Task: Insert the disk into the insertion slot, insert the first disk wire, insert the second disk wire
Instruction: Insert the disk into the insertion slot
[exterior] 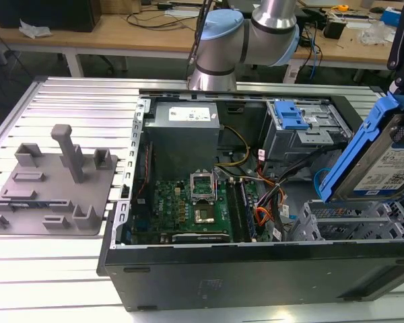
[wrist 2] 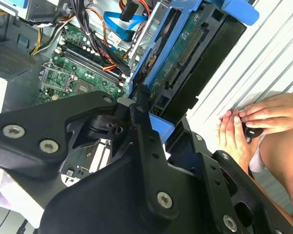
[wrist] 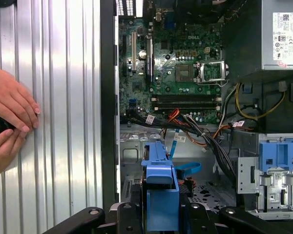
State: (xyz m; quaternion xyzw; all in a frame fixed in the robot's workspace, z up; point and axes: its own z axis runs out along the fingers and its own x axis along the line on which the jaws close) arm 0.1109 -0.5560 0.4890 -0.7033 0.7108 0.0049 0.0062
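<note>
One by one, going across the exterior view from its left: passing a grey fixture block [exterior: 50, 185] lying on the ribbed desk [exterior: 27, 269], well apart from the work. Crossing the open computer case [exterior: 256, 276] with its motherboard [exterior: 188, 208] and loose cables [exterior: 266, 195]. Arriving at the disk [exterior: 384, 165] near that view's right edge, hanging tilted just above the insertion slot [exterior: 353, 219] and not yet entering it. Finding the pincer [wrist: 160, 210] in the first wrist view clamped on the disk's sides. Noting a person's hands [wrist: 10, 112] resting on the desk beside the case.

Judging the step in hand as the disk insertion, and taking both wire steps as not yet done. Doing it well probably meaning:
- levelling the disk to match the low bay;
- lining up both long edges with the cage walls;
- steering clear of the cables;
- pushing slowly and squarely rather than forcing a skewed entry.
</note>
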